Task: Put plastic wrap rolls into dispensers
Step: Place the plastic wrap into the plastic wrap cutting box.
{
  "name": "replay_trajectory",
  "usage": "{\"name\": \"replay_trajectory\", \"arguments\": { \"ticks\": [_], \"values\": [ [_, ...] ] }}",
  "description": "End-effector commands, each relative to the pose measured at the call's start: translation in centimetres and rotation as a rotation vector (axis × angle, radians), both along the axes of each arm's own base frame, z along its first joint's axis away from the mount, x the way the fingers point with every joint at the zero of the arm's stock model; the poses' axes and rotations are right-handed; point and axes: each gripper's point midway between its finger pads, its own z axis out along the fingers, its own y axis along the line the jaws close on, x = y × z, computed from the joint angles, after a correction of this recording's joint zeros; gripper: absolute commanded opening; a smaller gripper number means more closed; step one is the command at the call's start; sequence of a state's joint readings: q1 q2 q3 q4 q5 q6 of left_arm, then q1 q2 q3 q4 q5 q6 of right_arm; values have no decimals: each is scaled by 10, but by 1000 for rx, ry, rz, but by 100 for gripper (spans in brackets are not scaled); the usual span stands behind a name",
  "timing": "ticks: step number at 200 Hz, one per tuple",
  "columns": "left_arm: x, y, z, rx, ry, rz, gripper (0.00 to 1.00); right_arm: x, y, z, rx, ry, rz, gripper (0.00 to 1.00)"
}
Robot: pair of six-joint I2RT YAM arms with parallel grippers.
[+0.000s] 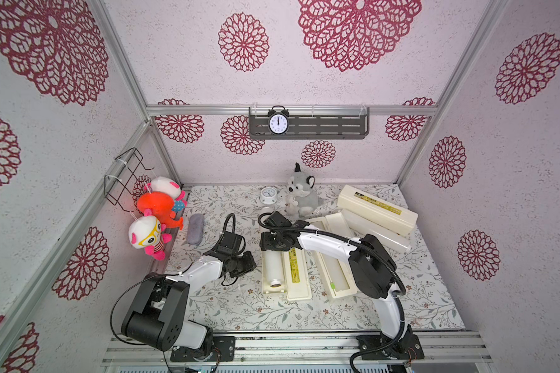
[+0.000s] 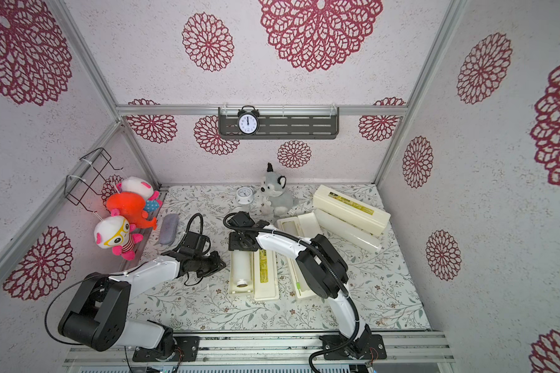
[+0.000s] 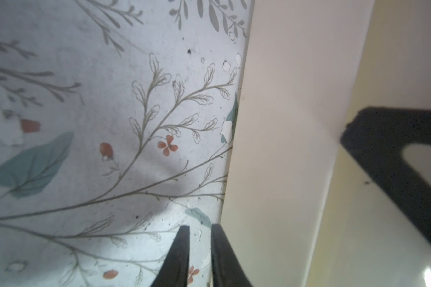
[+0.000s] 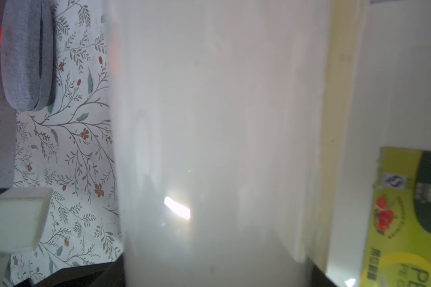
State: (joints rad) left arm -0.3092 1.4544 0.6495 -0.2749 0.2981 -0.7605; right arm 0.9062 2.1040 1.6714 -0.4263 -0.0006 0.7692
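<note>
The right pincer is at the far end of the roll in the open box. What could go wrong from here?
1. The right pincer seems to grip only the far end of the roll. On release, that end may sit high in the dispenser, so the lid cannot close.
2. The shut left pincer is close beside the dispenser's side wall. A small motion may push it askew.
3. The right arm hangs over the second open dispenser and might bump it.

Bright even light is filling both top views, edges bending; wrist views blurring, glare glinting on plastic wrap roll [image 4: 209,149].
</note>
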Motion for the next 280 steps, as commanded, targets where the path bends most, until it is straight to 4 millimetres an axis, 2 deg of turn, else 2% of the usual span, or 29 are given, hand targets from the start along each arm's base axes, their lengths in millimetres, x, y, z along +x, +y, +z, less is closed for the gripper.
{"name": "replay_trajectory", "arguments": {
  "ticks": [1,57,113,139,173,194,230,280],
  "values": [
    [4,3,0,7,-10,-2,20,2,17,45,106,-69,2,37],
    [2,2,-11,12,11,-22,20,-4,23,43,122,-37,-11,37],
    [4,1,-11,10,1,-29,20,-11,10,26,61,-23,-35,37],
    [2,3,-11,22,9,-36,20,-8,2,26,-6,-79,-44,37],
    [4,5,-8,36,2,-33,20,-14,0,15,-48,-78,-32,39],
    [5,5,-6,37,1,-32,20,-16,-6,8,-101,-86,-28,48],
    [8,4,-2,40,-7,-36,21,-17,-8,18,-91,-112,-26,67],
    [14,3,5,39,-18,-36,22,-18,-8,42,-50,-141,-13,76]
  ]
}}
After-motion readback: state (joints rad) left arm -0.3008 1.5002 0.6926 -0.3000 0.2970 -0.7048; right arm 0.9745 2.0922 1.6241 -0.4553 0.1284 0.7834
